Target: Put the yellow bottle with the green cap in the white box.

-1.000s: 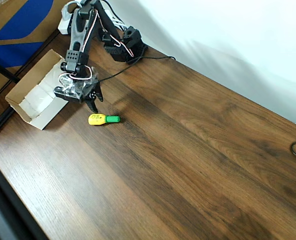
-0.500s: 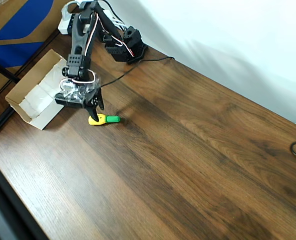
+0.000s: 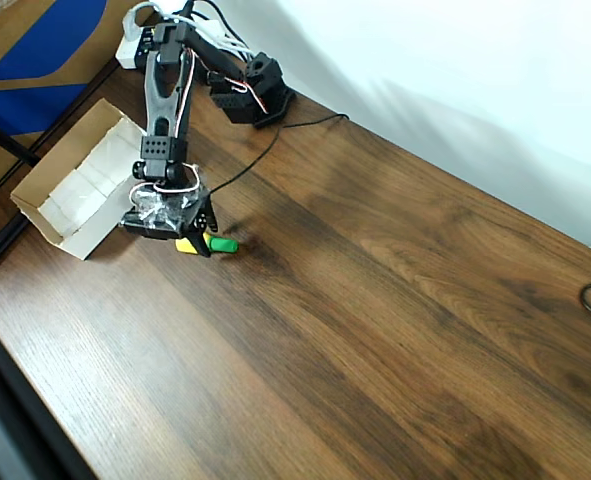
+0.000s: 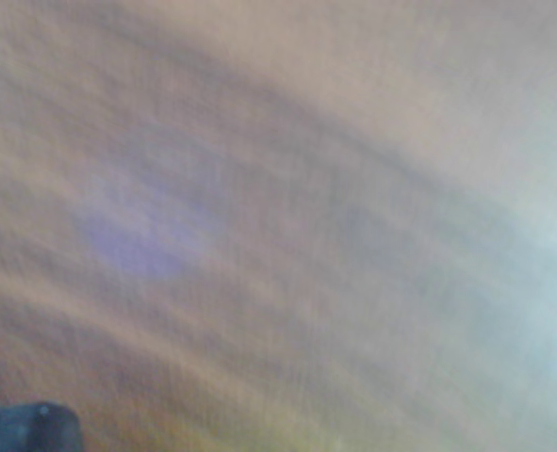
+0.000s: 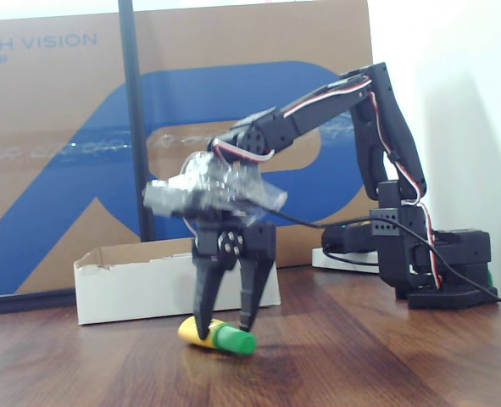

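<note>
Straddling the tiny yellow plastic bottle with its green cap (image 5: 217, 334) lying on the brown wooden bench (image 5: 360, 356), the black end effector (image 5: 225, 326) stands released for a sideways pinch, the shallow white-lined cardboard box (image 5: 131, 275) just behind.

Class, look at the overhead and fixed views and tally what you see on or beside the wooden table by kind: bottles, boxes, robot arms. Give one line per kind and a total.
Bottles: 1, the yellow bottle with the green cap, lying on the table between the fingers of the gripper.
Boxes: 2, the white box and the large brown-and-blue carton.
Robot arms: 1.
Total: 4
</note>
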Motion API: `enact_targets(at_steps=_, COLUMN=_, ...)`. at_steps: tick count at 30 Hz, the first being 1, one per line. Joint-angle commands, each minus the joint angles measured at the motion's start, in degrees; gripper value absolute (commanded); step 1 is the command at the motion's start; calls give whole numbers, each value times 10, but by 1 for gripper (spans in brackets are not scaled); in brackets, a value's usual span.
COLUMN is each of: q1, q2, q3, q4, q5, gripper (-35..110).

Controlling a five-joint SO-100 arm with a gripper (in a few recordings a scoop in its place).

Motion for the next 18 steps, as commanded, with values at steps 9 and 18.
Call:
enact_targets(at_steps=9, q1=4, q2=18, q3=-10, q4=7, q5=-17, gripper=13)
enact_targets(at_steps=18, q1=13, q2=38, q3=5, q4=5, q5=-16, gripper=0)
